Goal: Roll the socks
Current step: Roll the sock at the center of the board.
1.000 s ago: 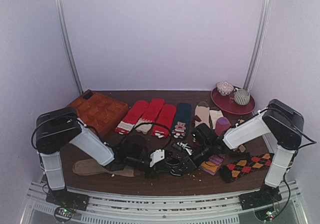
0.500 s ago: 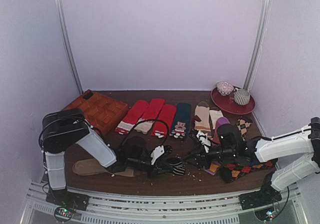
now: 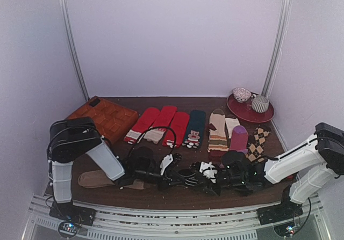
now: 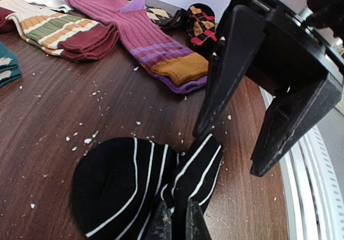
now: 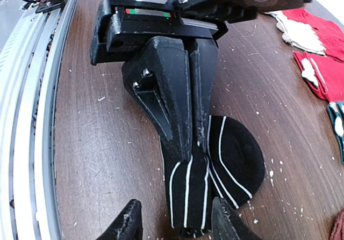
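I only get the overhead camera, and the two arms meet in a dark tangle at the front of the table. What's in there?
Observer: A striped black sock, plain in the left wrist view.
Operator: Is anything holding it?
Observer: Yes. The right wrist view shows the left jaws shut on it.
Operator: And the other arm?
Observer: The right jaws stand open, a fingertip on each side of the sock's end.

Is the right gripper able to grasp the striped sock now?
Probably yes: the open right gripper straddles one end of the black striped sock; the left gripper pinches it farther along, not blocking.
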Available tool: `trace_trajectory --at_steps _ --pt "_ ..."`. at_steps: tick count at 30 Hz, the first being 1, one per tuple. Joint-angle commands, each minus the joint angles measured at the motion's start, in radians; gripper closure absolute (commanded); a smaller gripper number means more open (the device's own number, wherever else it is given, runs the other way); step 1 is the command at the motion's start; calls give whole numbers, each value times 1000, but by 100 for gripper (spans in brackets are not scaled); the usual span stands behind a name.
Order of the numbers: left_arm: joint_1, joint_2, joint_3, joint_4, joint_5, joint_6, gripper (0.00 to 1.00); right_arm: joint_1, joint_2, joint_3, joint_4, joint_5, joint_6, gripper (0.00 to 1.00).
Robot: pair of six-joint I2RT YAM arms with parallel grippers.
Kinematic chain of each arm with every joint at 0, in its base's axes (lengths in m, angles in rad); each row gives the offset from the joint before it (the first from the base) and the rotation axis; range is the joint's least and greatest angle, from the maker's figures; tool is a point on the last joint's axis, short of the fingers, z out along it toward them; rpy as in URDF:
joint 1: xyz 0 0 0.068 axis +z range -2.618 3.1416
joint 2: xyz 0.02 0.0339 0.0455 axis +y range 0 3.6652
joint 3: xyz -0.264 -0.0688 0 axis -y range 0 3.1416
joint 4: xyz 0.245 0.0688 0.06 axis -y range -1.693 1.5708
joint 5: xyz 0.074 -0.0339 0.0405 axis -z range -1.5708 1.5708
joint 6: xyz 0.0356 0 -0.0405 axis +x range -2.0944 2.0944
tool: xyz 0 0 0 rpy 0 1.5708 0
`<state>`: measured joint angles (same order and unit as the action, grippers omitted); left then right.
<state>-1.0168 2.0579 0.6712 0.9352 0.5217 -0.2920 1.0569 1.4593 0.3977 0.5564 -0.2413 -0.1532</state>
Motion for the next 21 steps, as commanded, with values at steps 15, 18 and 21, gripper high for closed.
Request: trace_trajectory --at_steps 15,18,21 --pt "2 82 -92 -363 -3 -30 100 19 152 97 -29 74 31 92" --pt "3 23 -119 -302 -15 -20 89 15 181 133 -98 38 56 96" --pt "3 -64 -123 -285 -28 42 83 -1 188 169 -172 -23 102 97"
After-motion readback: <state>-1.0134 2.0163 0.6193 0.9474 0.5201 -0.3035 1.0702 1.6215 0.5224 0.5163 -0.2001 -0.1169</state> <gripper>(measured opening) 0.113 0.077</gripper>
